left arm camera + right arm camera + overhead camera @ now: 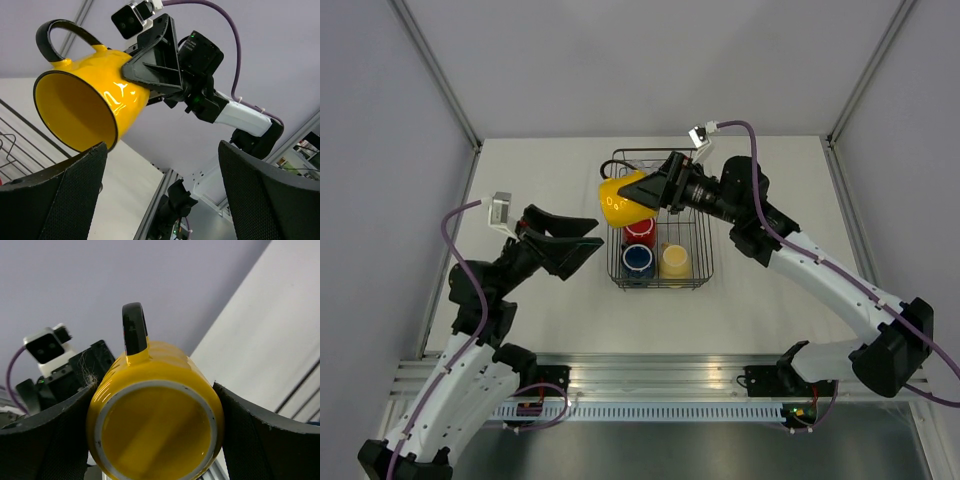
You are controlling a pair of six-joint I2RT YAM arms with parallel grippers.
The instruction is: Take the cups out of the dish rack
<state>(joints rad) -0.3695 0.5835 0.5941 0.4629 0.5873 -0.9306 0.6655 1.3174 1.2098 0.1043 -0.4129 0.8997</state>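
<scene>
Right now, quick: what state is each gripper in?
Left gripper: jaws open, holding nothing.
Right gripper: jaws shut on the yellow mug.

Robotics lab test cell: bare grey partition walls (620, 60), aluminium frame (650, 372), white table (550, 180), bolted-down robot arms (820, 265).

- Yellow mug (155, 425) in the right gripper (154, 405): glossy glaze with bright highlights; its handle (60, 30) is shiny black.
- Pads (65, 200) of the left gripper (161, 150): matt black, fine mesh-like texture.
- Dish rack (705, 262) under the right gripper: thin dark metal wire.
- Table (780, 310): pale, matt.
</scene>
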